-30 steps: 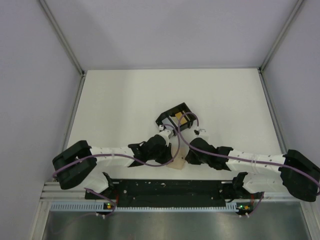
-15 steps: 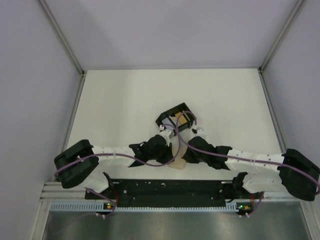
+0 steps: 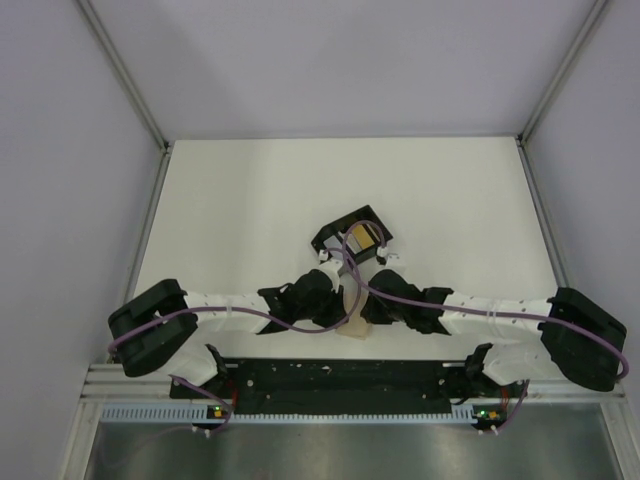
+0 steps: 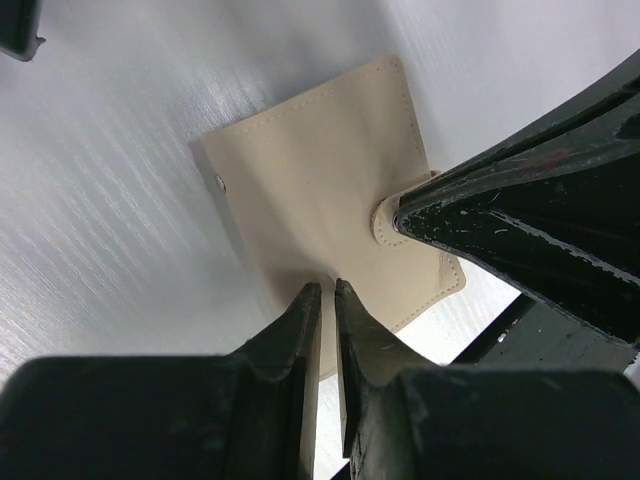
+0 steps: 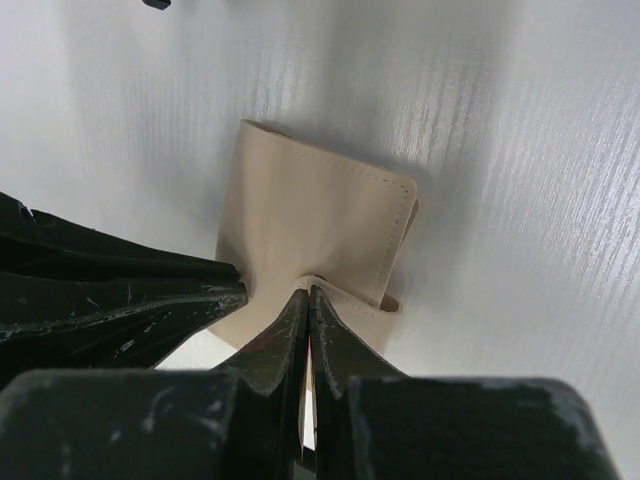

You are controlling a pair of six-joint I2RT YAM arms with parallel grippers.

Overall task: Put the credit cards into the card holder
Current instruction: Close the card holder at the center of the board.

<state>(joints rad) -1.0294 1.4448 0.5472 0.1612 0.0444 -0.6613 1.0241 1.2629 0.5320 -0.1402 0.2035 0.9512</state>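
The tan card holder point(image 4: 320, 180) lies on the white table at the near edge, between my two grippers; it also shows in the top view point(image 3: 356, 327) and the right wrist view point(image 5: 310, 215). My left gripper point(image 4: 328, 290) is shut on the holder's near edge. My right gripper point(image 5: 308, 292) is shut on a raised flap of the holder, from the other side. In the top view the left gripper point(image 3: 343, 306) and right gripper point(image 3: 368, 308) meet over the holder. A yellow-orange credit card point(image 3: 362, 237) lies in the black tray point(image 3: 333, 235). The light blue card is visible there too.
The black square tray sits just beyond the grippers, near the table's middle. Purple cables loop over both wrists. Grey walls with metal rails close in the left, right and back sides. The black arm-base rail point(image 3: 340, 375) runs along the near edge.
My right gripper has moved only a little and grips the holder's flap. The left arm has hardly moved.
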